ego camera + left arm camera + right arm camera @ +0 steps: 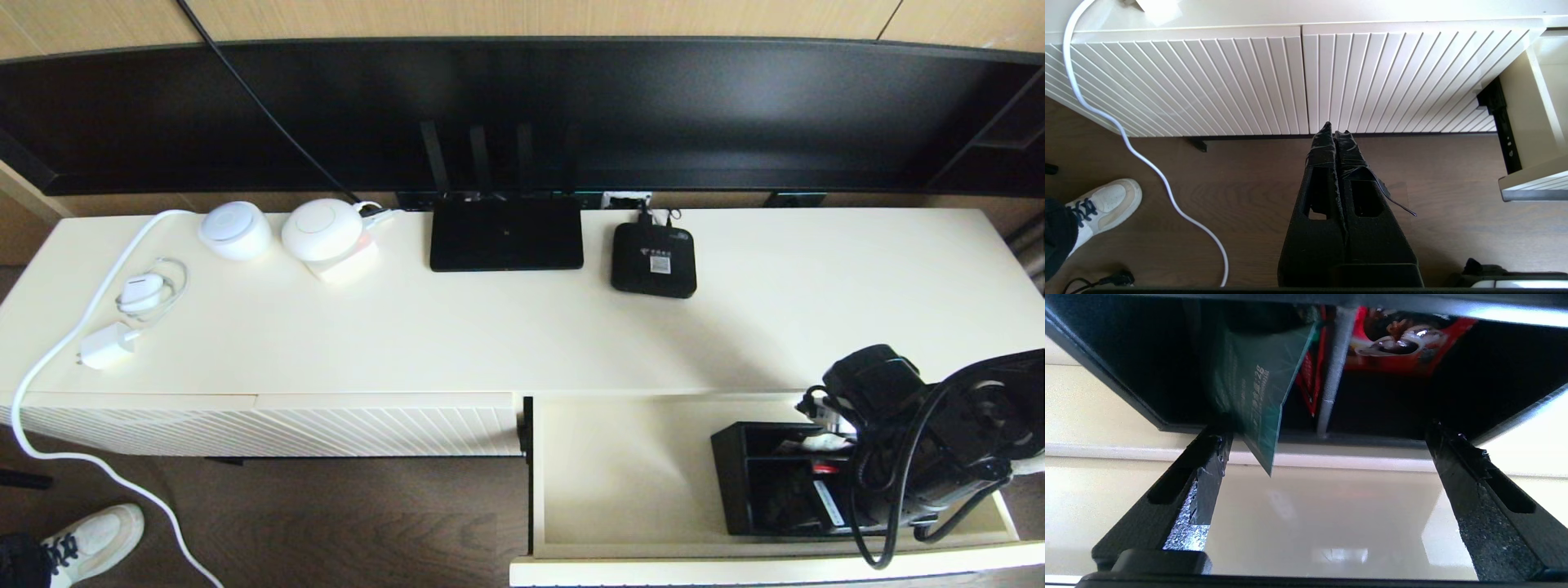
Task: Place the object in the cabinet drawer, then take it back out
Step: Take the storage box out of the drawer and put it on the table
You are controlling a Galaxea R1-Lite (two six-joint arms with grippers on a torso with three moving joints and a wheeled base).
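The black organizer box (767, 482) sits inside the pulled-out cream cabinet drawer (629, 482), toward its right end. My right gripper (849, 490) hangs over the box's right side, and the arm hides that part of it. In the right wrist view the right gripper (1329, 436) is open wide, its fingertips (1218, 437) at the near wall of the organizer box (1392, 400). A green packet (1253, 396) and a red packet (1404, 347) show inside. The drawer floor (1323, 514) lies bare between the fingers. My left gripper (1336, 130) is shut and empty, high over the floor.
On the cabinet top stand a flat black router (506, 234), a small black set-top box (653, 260), two white round devices (236, 229), and a white charger (106, 345) with its cable. A fixed ribbed panel (1208, 81) lies left of the drawer. A shoe (90, 539) stands at bottom left.
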